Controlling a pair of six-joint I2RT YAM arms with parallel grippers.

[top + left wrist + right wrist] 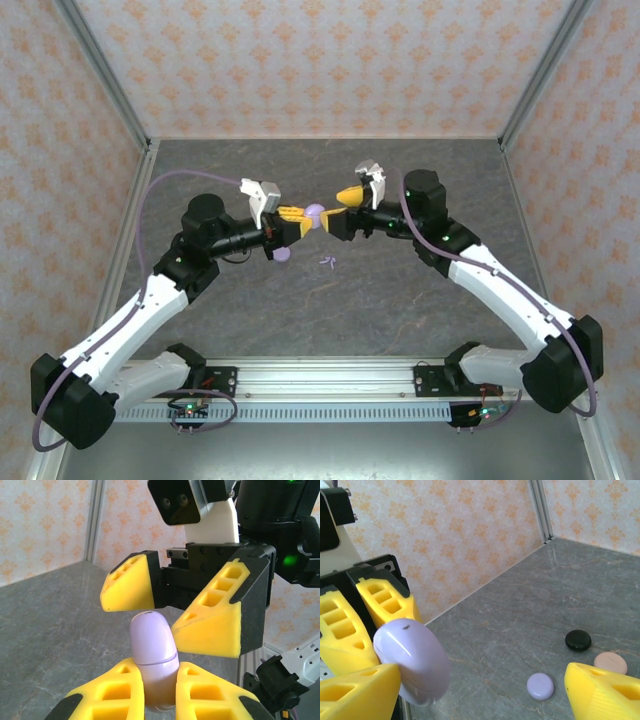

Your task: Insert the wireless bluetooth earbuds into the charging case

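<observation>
Left gripper pinching lilac case, lid shut, contents unseen; right gripper spread, just above case top.

no readable text, label, brand or number anywhere here.

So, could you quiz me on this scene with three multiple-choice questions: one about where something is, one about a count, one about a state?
1. Where is the lilac oval case? A taped to a wall; B in the left end effector; C on a shelf.
2. How many round discs lie on the table in the right wrist view? A one; B three; C six.
3. The right end effector is: A open; B shut empty; C shut on a disc.
Answers: B, its yellow fingers clamp the case; B, black, pink and lilac; A, its fingers stand wide apart.
</observation>
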